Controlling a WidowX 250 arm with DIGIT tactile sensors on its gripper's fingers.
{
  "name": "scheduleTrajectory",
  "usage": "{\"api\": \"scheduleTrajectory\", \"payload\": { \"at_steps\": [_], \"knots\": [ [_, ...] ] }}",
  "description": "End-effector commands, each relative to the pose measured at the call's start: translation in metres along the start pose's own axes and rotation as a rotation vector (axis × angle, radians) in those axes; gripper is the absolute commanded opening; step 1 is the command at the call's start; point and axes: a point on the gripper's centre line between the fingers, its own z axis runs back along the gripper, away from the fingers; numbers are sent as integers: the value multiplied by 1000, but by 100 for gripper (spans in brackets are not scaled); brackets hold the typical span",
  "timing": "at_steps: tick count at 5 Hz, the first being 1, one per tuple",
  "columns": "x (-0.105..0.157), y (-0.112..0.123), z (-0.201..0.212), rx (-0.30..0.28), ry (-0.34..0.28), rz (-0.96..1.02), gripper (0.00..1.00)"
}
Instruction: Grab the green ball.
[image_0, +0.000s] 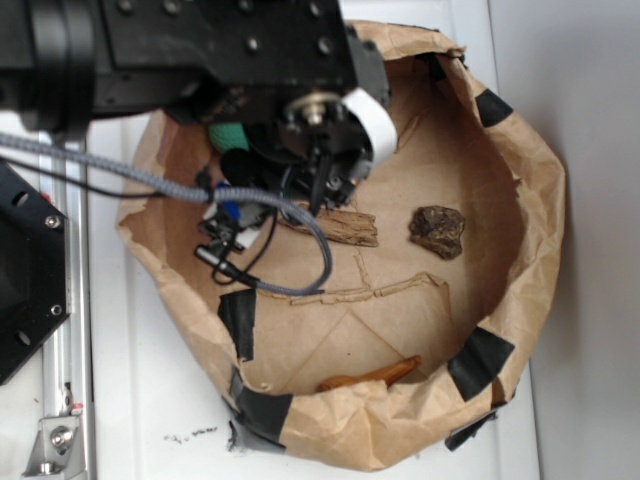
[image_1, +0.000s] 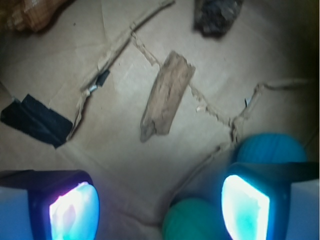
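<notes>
— Which colours do the balls have?
— The green ball (image_1: 192, 220) is mint green, and the blue ball (image_1: 270, 148) beside it is a teal blue.
— And the rest?
— The paper bag (image_0: 520, 180) is plain brown with black tape patches (image_0: 480, 362). The wood piece (image_1: 165, 95) is pale grey-brown, the rock (image_0: 438, 231) dark brown. The gripper (image_1: 160, 207) pads glow white-cyan in black frames.
</notes>
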Motion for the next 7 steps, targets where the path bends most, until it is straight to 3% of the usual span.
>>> {"api": "scheduleTrajectory", "payload": {
  "at_steps": [1,3,4,7],
  "knots": [
    [-13,17,7,73,-9,45,100],
    [-23,22,-6,59,5,168,100],
    [-21,24,-18,63,48,175,100],
    [-25,25,-24,47,67,183,100]
  ]
}}
